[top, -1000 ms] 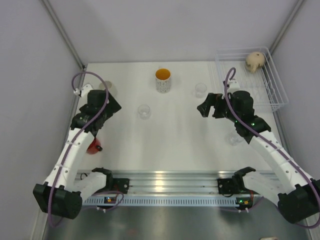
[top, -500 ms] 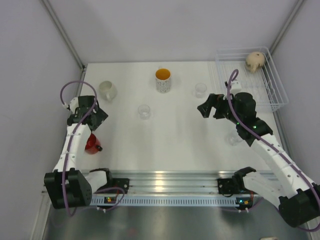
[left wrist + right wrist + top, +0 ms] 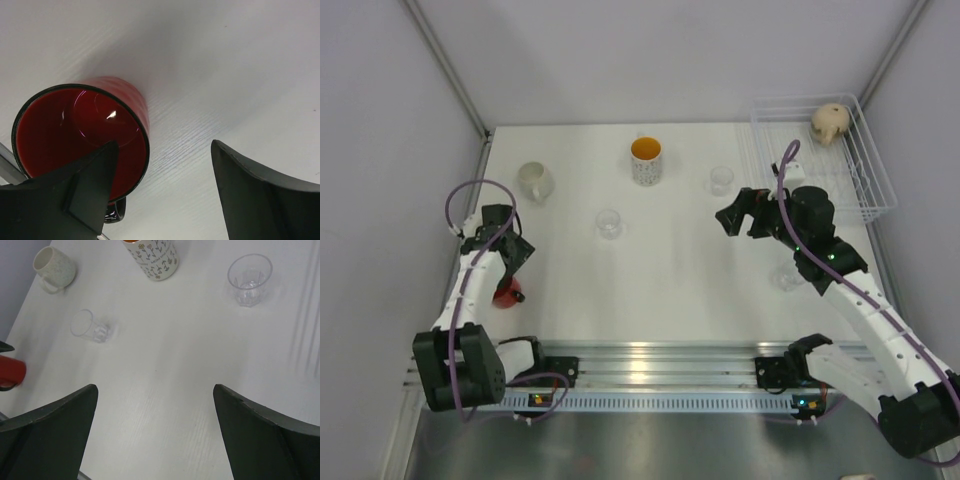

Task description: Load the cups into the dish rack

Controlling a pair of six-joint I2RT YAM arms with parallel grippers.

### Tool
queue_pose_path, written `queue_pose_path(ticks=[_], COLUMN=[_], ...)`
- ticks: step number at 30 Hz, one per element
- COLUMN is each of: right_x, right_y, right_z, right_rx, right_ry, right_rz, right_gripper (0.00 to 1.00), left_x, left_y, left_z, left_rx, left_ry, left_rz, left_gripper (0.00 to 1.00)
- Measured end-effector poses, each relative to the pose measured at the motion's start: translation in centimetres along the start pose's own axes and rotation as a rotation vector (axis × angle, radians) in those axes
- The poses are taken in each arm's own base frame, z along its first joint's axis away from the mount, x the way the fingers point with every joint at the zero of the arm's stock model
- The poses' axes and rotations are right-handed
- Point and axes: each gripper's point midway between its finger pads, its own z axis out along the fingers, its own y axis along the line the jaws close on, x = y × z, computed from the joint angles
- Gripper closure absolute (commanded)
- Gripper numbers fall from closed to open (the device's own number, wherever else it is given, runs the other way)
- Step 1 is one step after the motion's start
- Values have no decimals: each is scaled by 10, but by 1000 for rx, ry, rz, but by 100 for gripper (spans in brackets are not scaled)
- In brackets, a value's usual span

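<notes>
Top cam had the white wire dish rack [image 3: 868, 160] in the table's [image 3: 670, 290] far right corner, left wrist showed the left gripper [image 3: 164, 150] spread wide at the glossy red cup's [image 3: 75, 130] round rim near the left edge, and right wrist showed the right gripper [image 3: 155, 390] wide too, empty.

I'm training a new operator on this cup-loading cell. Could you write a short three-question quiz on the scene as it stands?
1. True or false: the left gripper hangs just over the red cup with its jaws apart.
2. Short answer: what does the right gripper hold?
3. Where is the beige mug? A) in the dish rack; B) beside the red cup; C) in the right gripper.

Key: 1 true; 2 nothing, it is open; 3 A.
</notes>
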Motion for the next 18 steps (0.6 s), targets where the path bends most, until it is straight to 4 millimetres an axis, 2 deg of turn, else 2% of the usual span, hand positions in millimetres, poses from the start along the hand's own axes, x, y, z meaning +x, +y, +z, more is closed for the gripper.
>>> queue_pose_path(ticks=[4, 5, 7, 8, 10, 11, 12, 18], right_x=[0, 0, 0, 0, 0, 0, 0, 0], right_y=[0, 0, 0, 0, 0, 0, 0, 0], right_z=[0, 0, 0, 0, 0, 0, 0, 0], right_rx=[0, 0, 2, 2, 2, 2, 2, 3], right_ry=[0, 0, -1, -2, -2, -2, -2, -2], right_rz=[0, 0, 0, 0, 0, 0, 0, 0], right_gripper=[1, 1, 1, 1, 1, 1, 1, 1], left_x=[13, 15, 18, 19, 21, 21, 22, 30], left_y=[5, 6, 5, 5, 1, -2, -4, -16], left_z=[11, 13, 16, 17, 18, 18, 17, 11], left_rx=[-26, -28, -26, -25, -3, 10, 25, 116], left_ry=[35, 43, 57, 60, 71, 73, 83, 130], left_rz=[10, 13, 16, 20, 29, 32, 42, 92], left_gripper=[32, 43, 54, 68, 83, 94, 100, 100])
